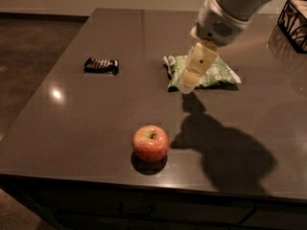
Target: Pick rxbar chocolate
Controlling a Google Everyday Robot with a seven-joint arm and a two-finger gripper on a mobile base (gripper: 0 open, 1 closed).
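Note:
The rxbar chocolate (101, 64) is a small flat black bar with pale lettering. It lies on the left part of the dark table (86, 123). My gripper (190, 84) hangs from the arm at the upper right. It hovers above the table, in front of the green chip bag (218, 71), well to the right of the bar. It holds nothing that I can see.
A red apple (150, 143) stands near the front middle of the table. A black wire basket (293, 18) sits at the far right back. The table's left and front edges drop to the floor.

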